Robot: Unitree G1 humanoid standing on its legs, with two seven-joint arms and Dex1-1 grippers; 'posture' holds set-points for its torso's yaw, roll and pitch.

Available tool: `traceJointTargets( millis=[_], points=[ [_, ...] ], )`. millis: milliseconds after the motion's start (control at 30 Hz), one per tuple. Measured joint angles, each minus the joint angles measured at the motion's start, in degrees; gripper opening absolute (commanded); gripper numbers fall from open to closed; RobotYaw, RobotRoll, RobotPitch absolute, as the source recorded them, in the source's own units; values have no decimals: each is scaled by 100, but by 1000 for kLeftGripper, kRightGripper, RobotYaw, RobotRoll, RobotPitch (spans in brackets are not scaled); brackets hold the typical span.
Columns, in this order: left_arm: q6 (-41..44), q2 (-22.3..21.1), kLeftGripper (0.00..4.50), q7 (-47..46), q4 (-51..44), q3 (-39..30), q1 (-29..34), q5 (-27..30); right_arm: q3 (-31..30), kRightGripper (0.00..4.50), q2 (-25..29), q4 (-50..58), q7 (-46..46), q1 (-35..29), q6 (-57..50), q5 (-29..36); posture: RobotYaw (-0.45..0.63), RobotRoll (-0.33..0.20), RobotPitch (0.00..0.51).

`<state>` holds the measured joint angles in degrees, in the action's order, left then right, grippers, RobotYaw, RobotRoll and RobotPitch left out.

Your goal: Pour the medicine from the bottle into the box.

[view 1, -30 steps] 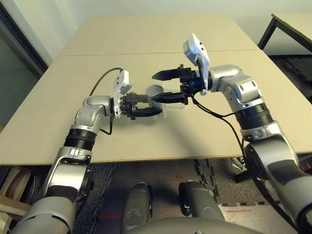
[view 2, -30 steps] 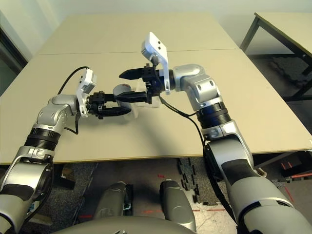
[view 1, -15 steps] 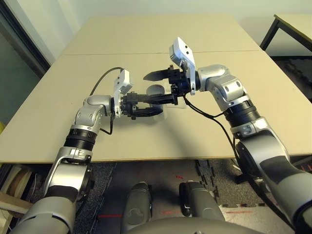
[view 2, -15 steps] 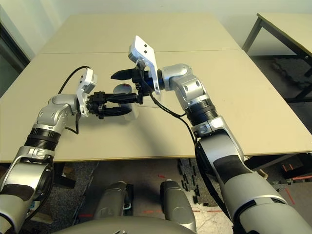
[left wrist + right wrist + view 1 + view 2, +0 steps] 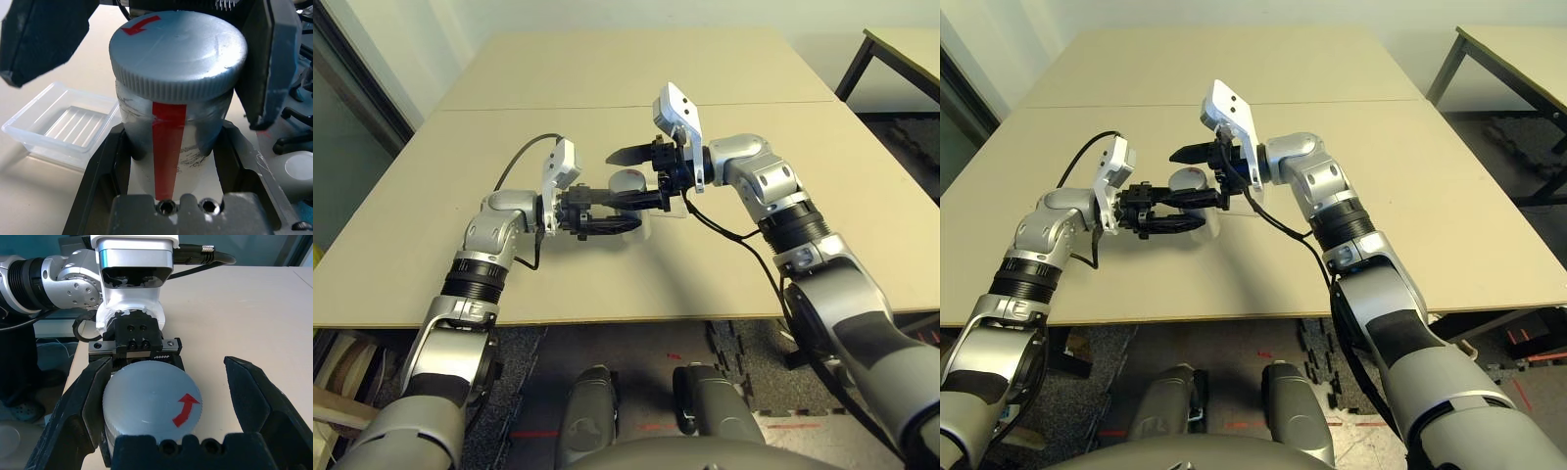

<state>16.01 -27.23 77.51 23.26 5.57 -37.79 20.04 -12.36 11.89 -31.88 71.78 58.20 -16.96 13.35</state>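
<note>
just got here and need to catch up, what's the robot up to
The robot's left gripper is clamped on the silver bottle, holding it upright with its lid on. The right gripper is open around the lid. The clear plastic box sits on the table beside the bottle, and nothing is being poured yet.

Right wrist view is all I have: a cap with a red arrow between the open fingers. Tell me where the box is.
Observer: The box sits on the table, on the robot's right of the bottle, its top open.
Operator: Describe the bottle's side.
Observer: A red stripe runs down it from just under the cap.
Operator: Report the left grip.
Observer: The left gripper is closed on the bottle below the cap, one finger on each side.
</note>
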Motion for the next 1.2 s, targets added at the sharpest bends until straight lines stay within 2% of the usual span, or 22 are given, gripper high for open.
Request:
traceJointTargets(
  millis=[333,1033,1200],
  points=[
    [1,-1,2674,-55,24,-19,-1,0,73,4500,307,39,120,-14,-113,136,-78,0,63],
    [-8,6,2673,20,57,-1,-3,-3,426,4500,1184,722,107,-504,-644,375,-90,0,64],
    [-15,6,2673,22,68,-1,-7,-5,433,4500,1221,958,108,-556,-848,484,-92,0,64]
  ],
)
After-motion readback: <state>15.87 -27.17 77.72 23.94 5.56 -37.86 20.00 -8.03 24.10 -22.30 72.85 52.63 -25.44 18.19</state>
